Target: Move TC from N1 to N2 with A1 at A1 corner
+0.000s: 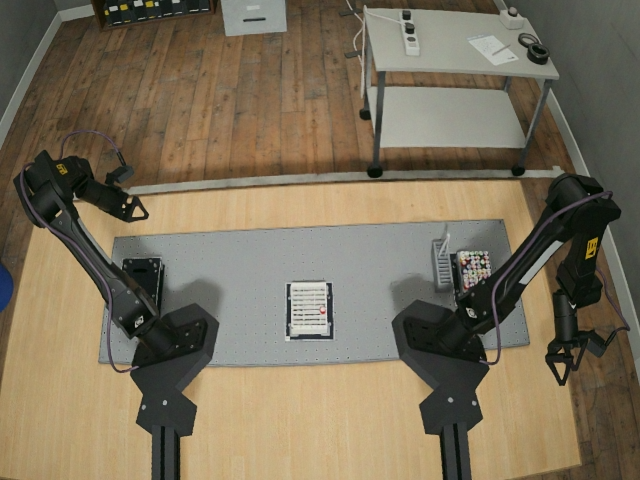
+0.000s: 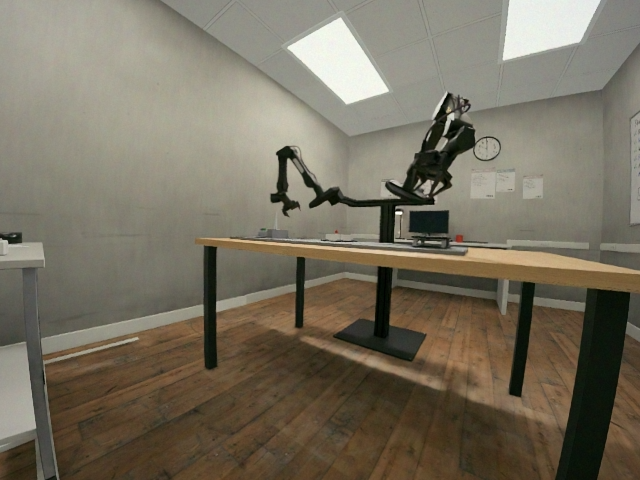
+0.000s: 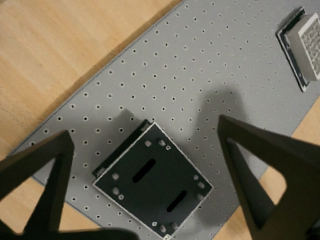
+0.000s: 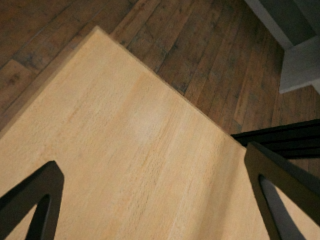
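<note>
The white tube carrier TC (image 1: 308, 308) sits in the black-framed nest N1 (image 1: 309, 338) at the middle of the grey mat, with a red-capped vial (image 1: 322, 310) in it. TC also shows at the top right of the left wrist view (image 3: 307, 42). The raised black nest N2 (image 1: 143, 274) stands empty at the mat's left end; it fills the middle of the left wrist view (image 3: 155, 186). My left gripper (image 1: 135, 208) is open and empty, high above the table's back left. My right gripper (image 1: 563, 369) is open and empty, hanging over the table's right edge.
The vial rack R1 (image 1: 472, 270) with several coloured vials stands at the mat's right end. The grey holder H1 (image 1: 442, 263) with the forceps stands just left of it. A trolley (image 1: 454, 77) stands on the floor behind the table.
</note>
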